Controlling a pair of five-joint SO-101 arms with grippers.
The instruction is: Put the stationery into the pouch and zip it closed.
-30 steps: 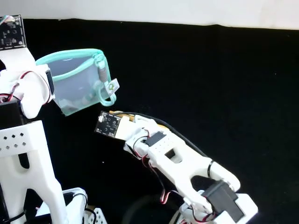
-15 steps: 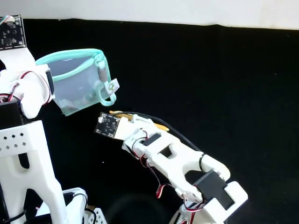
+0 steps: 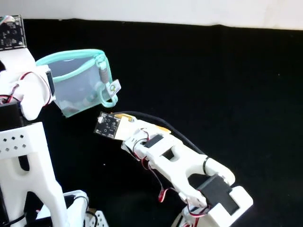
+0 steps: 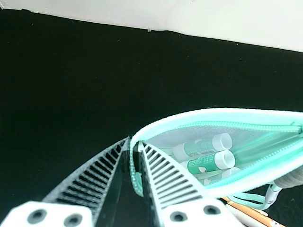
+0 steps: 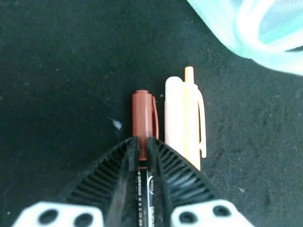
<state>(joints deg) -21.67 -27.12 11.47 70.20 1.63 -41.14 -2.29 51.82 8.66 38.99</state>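
step in hand: loading stationery. the left gripper (image 4: 135, 163) clamped the rim of the open pouch (image 3: 75, 90), raised at far left. the right gripper (image 5: 142, 143) was closed on the brown pen (image 5: 143, 112), which lay beside the orange pen (image 5: 188, 127), near the pouch. the next move would likely call for lifting the brown pen to the opening.

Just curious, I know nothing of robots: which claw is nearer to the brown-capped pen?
The right. The right claw is clamped on the brown-capped pen; the left claw is away from it, gripping the rim of the mint-green mesh pouch.
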